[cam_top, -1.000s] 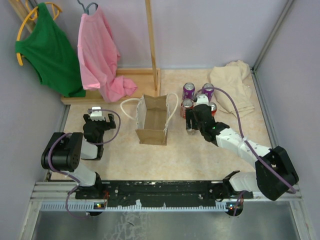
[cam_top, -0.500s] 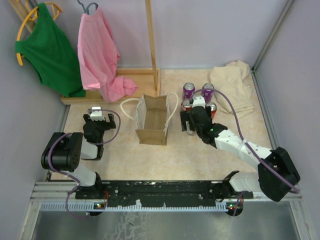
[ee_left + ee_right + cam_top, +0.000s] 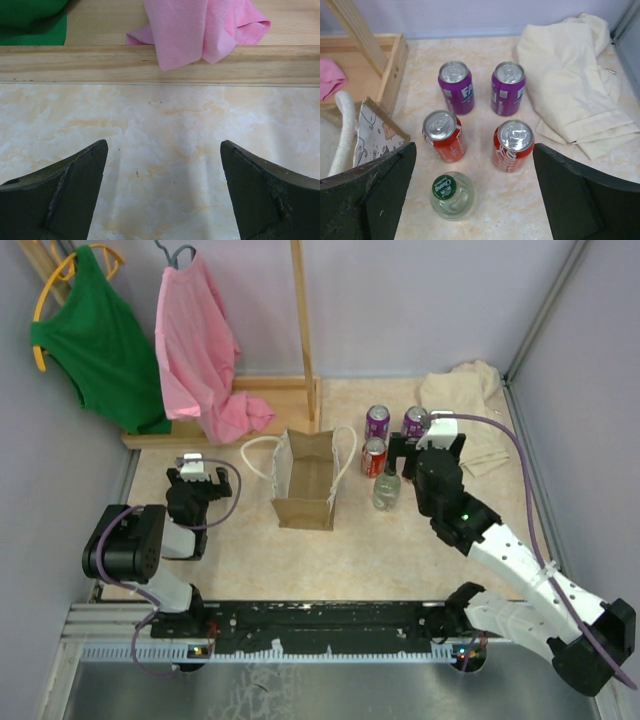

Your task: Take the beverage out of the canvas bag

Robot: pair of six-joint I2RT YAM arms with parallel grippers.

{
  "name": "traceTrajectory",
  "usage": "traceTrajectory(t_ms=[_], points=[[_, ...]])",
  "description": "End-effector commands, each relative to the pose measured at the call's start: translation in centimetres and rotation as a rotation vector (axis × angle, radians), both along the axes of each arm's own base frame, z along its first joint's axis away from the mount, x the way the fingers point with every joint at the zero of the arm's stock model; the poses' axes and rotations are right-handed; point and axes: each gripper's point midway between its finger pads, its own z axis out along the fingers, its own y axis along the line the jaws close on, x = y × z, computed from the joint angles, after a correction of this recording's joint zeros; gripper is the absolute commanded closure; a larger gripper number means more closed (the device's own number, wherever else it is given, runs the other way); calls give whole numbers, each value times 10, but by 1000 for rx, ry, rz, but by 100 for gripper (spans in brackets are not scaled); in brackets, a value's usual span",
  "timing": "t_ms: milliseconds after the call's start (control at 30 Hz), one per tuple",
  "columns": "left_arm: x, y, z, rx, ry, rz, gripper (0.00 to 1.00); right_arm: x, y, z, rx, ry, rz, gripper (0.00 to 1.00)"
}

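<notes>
The tan canvas bag [image 3: 306, 480] stands open with white loop handles [image 3: 256, 455]; its corner [image 3: 376, 134] shows in the right wrist view. A clear glass bottle with a green cap [image 3: 386, 489] [image 3: 449, 196] stands upright on the table right of the bag. It is just in front of two red cans [image 3: 444, 136] [image 3: 513, 145] and two purple cans [image 3: 456, 87]. My right gripper [image 3: 425, 448] [image 3: 474, 146] hovers open above the drinks, holding nothing. My left gripper [image 3: 192, 476] [image 3: 164, 145] rests open over bare table, left of the bag.
A crumpled cream cloth [image 3: 470, 410] lies at the back right beside the cans. A wooden rack base [image 3: 250, 405] [image 3: 160, 62] runs along the back left, with a pink shirt [image 3: 200, 350] and a green shirt [image 3: 95, 335] hanging over it.
My right gripper has opened, let go of the bottle and pulled back up and to the right. The bottle now stands alone on the table. The left arm has not moved.
</notes>
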Motion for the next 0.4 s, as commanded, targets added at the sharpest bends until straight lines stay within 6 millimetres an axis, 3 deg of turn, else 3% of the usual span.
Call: traceTrajectory(t_ms=[0, 367], points=[[7, -4, 12, 2, -46, -16, 0, -3, -26, 36, 18, -122, -116, 1], [7, -4, 13, 1, -48, -16, 0, -16, -55, 48, 21, -185, -220, 1]])
